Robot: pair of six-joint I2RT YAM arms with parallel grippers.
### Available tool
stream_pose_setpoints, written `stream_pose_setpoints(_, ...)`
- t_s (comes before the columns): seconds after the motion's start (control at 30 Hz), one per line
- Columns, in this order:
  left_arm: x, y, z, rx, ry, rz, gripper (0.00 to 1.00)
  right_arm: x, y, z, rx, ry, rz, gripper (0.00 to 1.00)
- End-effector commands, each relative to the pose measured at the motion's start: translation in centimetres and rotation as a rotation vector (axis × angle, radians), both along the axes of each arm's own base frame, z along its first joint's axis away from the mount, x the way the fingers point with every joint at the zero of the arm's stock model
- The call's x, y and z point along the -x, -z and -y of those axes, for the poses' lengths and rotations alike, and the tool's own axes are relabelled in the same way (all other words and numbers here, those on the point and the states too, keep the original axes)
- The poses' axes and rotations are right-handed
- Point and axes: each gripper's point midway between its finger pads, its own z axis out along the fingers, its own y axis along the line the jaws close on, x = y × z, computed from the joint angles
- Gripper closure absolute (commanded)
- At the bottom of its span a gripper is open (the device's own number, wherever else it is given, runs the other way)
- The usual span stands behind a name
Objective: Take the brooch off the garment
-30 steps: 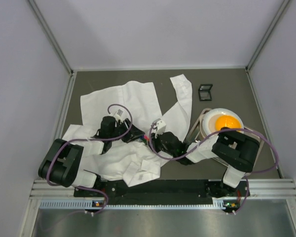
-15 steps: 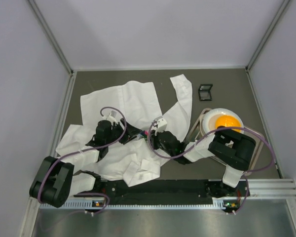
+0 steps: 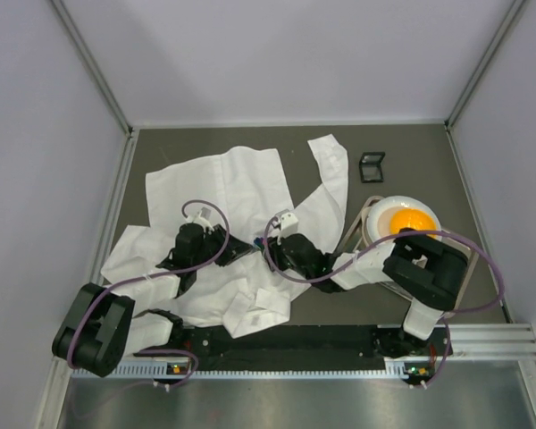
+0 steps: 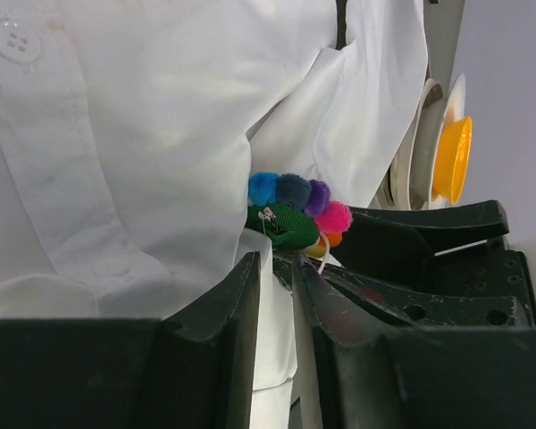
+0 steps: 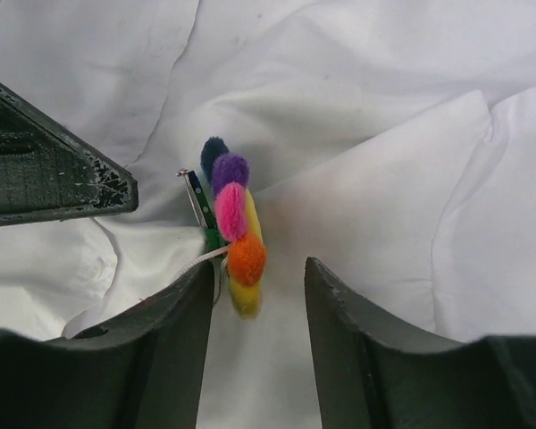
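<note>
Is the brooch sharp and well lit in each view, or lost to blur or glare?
Left wrist: brooch crisp and well lit, near fingers dark and soft. Right wrist: brooch sharp, garment bright without glare. Top external: even light, soft shadows, brooch too small to make out.

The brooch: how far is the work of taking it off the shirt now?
Done: the reach to the brooch. In hand: the left fingers are closing beside it, holding nothing yet; the right fingers stand open around it, not gripping. Left: gripping the brooch and pulling it free; it sits against the cloth.
</note>
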Motion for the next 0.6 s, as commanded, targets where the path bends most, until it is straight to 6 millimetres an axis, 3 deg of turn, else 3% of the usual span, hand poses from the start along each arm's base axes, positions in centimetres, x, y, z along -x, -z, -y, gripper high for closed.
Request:
stream_pose_setpoints(0.0, -0.2, -0.4, -0.1, -0.007, -0.004, 0.041, 0.76, -0.4, -3.3, -1.0, 0.017, -0.057, 0.054, 0.51)
stream_pose_setpoints(0.23, -0.2, -0.1, -0.5, -0.032, -0.020, 0.043, 0.85, -1.1, -3.6, -1.7, 0.146, -0.142, 0.109, 0.34)
stream_pose_setpoints(0.47, -0.2, 0.3, -0.6, -0.053, -0.031, 0.039, 0.92, -1.4, -4.8, -2.0, 0.149, -0.139, 0.123, 0.38)
stream_pose_setpoints(0.57, -0.4, 0.5, -0.3, -0.048, -0.024, 0.036, 0.94, -1.3, -4.6, -0.9, 0.193, -0.107, 0.089, 0.39)
